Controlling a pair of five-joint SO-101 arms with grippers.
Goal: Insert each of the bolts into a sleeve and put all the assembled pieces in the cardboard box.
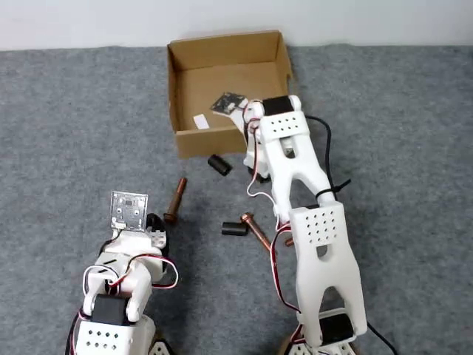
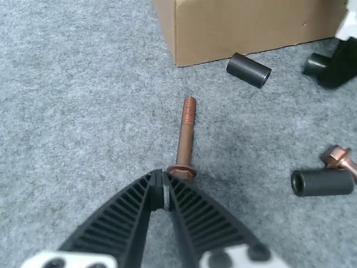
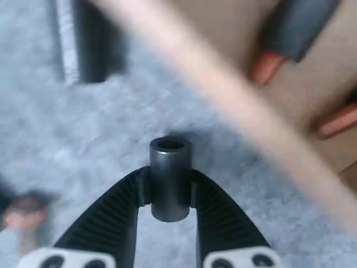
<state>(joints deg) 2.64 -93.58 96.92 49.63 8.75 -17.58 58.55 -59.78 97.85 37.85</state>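
Bolt (image 2: 187, 137) lies on the desk (image 2: 83, 111) just ahead of the left end effector (image 2: 163, 187), which is pressed together beside its head. Its shank points away toward the cardboard box (image 2: 240, 28). The right end effector (image 3: 170, 190) pinches a sleeve (image 3: 170, 164).

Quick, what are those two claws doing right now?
Left gripper: closed on nothing, beside a bolt.
Right gripper: closed on a black sleeve.
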